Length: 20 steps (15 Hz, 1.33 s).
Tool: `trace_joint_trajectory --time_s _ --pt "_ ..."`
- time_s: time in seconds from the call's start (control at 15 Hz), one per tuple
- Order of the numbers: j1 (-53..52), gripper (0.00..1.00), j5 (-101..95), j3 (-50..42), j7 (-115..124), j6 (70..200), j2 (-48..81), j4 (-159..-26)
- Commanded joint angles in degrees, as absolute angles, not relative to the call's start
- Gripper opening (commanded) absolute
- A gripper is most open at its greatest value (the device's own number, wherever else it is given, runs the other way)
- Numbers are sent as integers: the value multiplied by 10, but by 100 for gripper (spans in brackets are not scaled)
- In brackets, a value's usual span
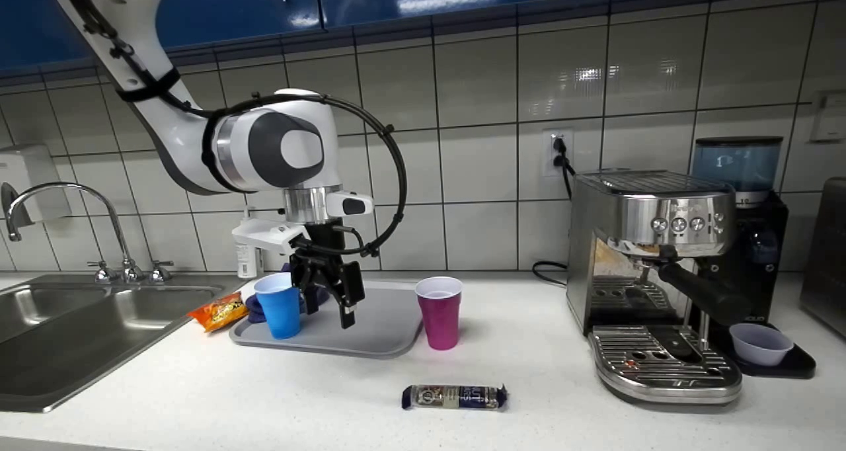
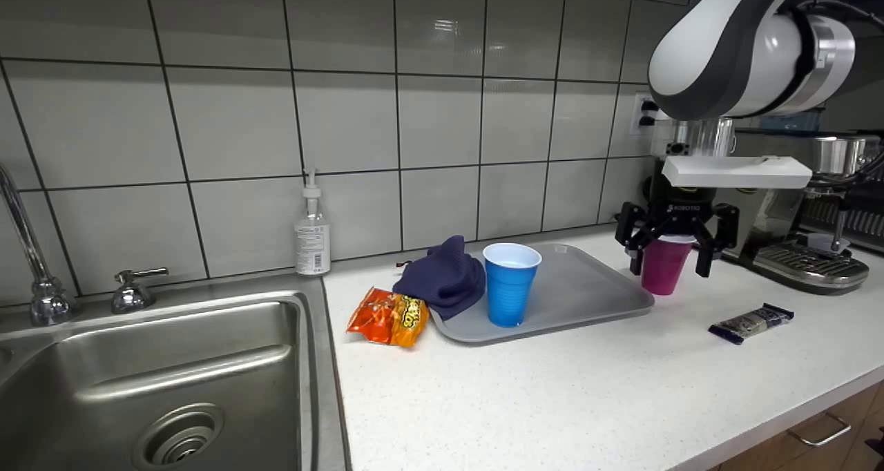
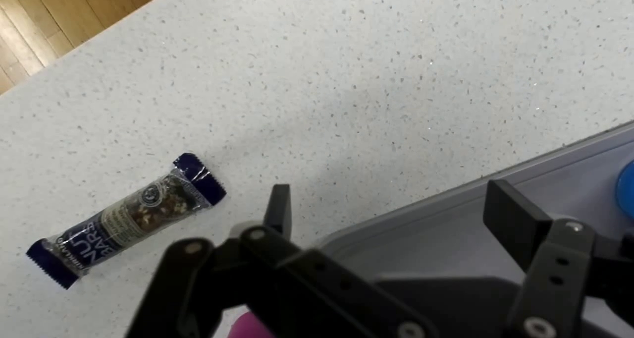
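Observation:
My gripper hangs above the grey tray, jaws wide apart and nothing between them. A blue cup stands upright on the tray; only its edge shows at the right of the wrist view. On the counter beside the tray stands a magenta cup, upright. In an exterior view this cup lines up behind the gripper, but elsewhere a gap shows between them. A wrapped nut bar lies flat on the counter, left of the fingers in the wrist view.
A dark purple cloth lies bunched on the tray's end, with an orange snack bag near it. The sink and a soap bottle are at that side. A coffee machine stands at the opposite end.

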<state>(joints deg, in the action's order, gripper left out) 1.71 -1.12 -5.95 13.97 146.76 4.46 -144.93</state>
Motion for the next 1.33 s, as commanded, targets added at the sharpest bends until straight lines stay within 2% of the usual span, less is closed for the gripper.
trace_joint_trajectory --time_s 0.0,0.73,1.27 --pt "21 100 -30 -58 166 1471 49 -1445" --pt "39 100 -6 -96 261 1459 83 -1428" --pt "59 100 43 -134 316 1447 156 -1372"
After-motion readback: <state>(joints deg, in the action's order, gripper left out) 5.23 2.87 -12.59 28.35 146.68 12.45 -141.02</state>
